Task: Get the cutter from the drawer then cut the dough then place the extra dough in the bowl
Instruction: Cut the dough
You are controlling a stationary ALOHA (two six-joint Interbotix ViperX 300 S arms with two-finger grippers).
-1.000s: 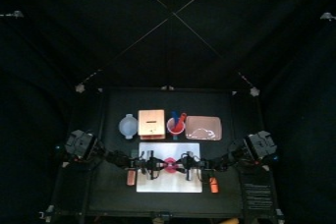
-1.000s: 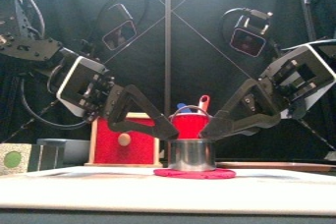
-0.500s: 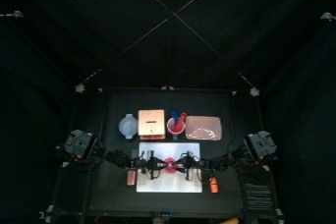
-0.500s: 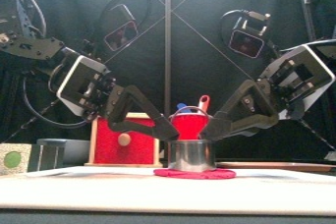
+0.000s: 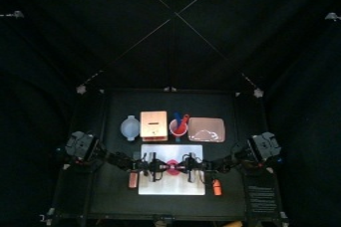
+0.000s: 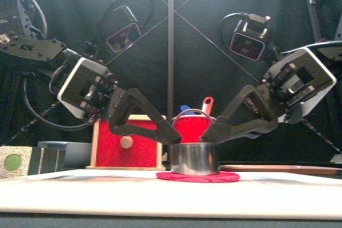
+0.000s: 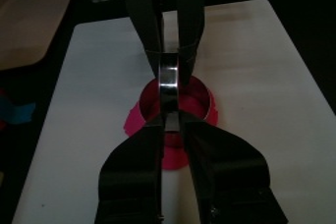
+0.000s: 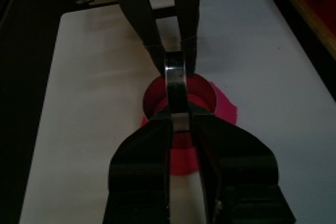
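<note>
When you read the top view, note the white board lying at the near centre of the table, with the pink dough on its far half. Left gripper and right gripper meet nose to nose over the dough. Along the far side, left to right: bowl, wooden box, red cup, pink tray. All four sit close behind the board.

Front view: you see the metal cutter standing upright on the dough. The flat dough edge shows to its left and right. Both arms slope down from either side to the cutter's top. The red cup stands directly behind it, holding a blue knife and a red knife. The box's red drawer front shows behind, to the left. You cannot tell from here whether the drawer is pushed fully in.

Left wrist view: the left jaws are clenched on the cutter's thin metal top, seen flat-on. The other gripper's jaws close on it from the opposite side. The dough spreads round the cutter's base on the board.

Right wrist view: same picture mirrored. The right jaws are clamped on the cutter, with dough beneath and bare board all round.
</note>
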